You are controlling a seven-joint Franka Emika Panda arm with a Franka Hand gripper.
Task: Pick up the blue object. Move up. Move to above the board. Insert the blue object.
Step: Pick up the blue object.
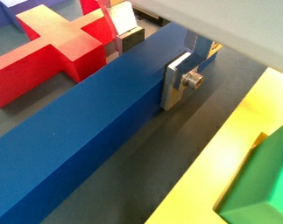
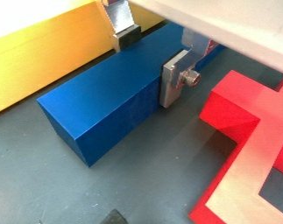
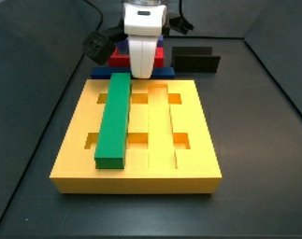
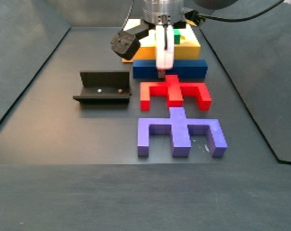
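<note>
The blue object (image 1: 85,122) is a long dark-blue bar lying flat on the dark floor between the yellow board (image 1: 231,153) and a red piece (image 1: 50,48). My gripper (image 1: 152,63) is down near the middle of it and astride it. One silver finger (image 1: 176,80) stands against the bar's side. The other finger (image 1: 127,26) is on the far side, with a thin strip of floor showing beside its pad. In a side view the gripper (image 4: 167,58) is low over the blue object (image 4: 154,65), beside the board (image 4: 190,43).
A green bar (image 3: 116,117) lies in one long groove of the board (image 3: 179,126). The red piece (image 4: 172,93) and a purple notched piece (image 4: 177,135) lie on the floor beyond the blue bar. The dark fixture (image 4: 102,88) stands off to one side.
</note>
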